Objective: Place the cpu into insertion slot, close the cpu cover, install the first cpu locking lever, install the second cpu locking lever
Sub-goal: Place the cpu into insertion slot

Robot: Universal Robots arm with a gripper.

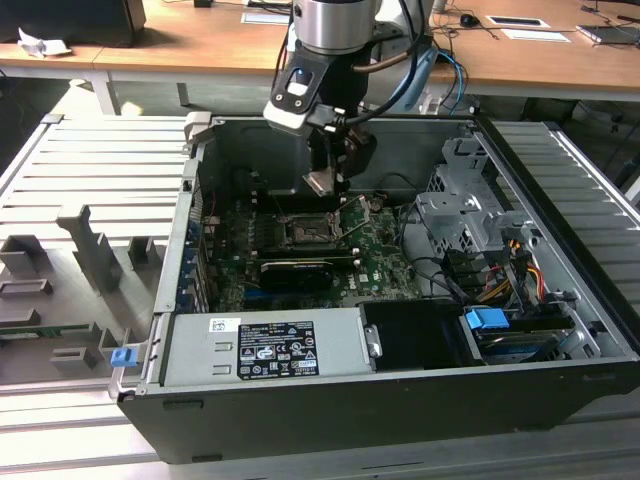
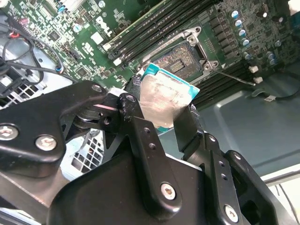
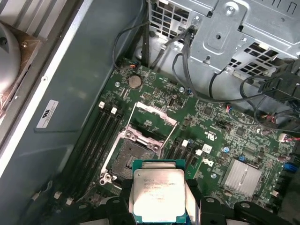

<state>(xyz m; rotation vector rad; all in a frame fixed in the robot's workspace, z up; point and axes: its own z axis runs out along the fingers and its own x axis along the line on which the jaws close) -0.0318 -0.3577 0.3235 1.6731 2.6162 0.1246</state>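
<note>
black two-finger gripper (image 2: 161, 115): fingers clamped on edges of flat square silvery-faced cpu (image 3: 158, 192) | exterior view: cpu aloft at 12 o'clock of square black insertion slot (image 1: 305, 232), apart | first wrist view: thin grey metal cpu cover (image 3: 152, 119) raised, slot exposed

The cpu (image 2: 164, 96) above the insertion slot (image 2: 180, 63)

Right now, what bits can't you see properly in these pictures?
- The cpu: in the second wrist view its lower part is hidden behind the fingers of the gripper, which is shut on it.
- The insertion slot: in the first wrist view the cpu covers its near corner.
- Inside the slot: too small to make out in the exterior view.
</note>
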